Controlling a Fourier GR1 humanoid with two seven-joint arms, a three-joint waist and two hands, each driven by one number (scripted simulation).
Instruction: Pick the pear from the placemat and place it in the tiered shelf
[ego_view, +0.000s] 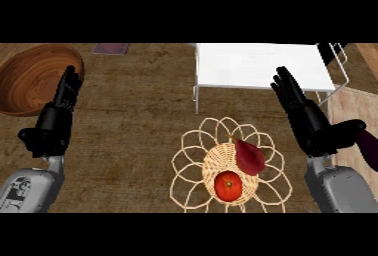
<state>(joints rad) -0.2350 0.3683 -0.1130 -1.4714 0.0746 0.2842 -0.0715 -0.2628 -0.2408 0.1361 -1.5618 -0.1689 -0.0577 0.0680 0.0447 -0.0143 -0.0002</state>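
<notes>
A dark red pear (249, 156) lies on the woven wicker placemat (190, 165) at the lower middle of the counter, just above a round red fruit (229, 186). The white tiered shelf (258, 65) stands at the back right. My right hand (306, 116) is open with fingers straight, held up to the right of the placemat and in front of the shelf's right side, apart from the pear. At the left, my left hand (55, 120) is open too, fingers up, holding nothing.
A large wooden bowl (33, 77) sits at the back left, partly behind my left hand. A small purple object (111, 48) lies at the far edge. A dark maroon object (368, 147) shows at the right edge.
</notes>
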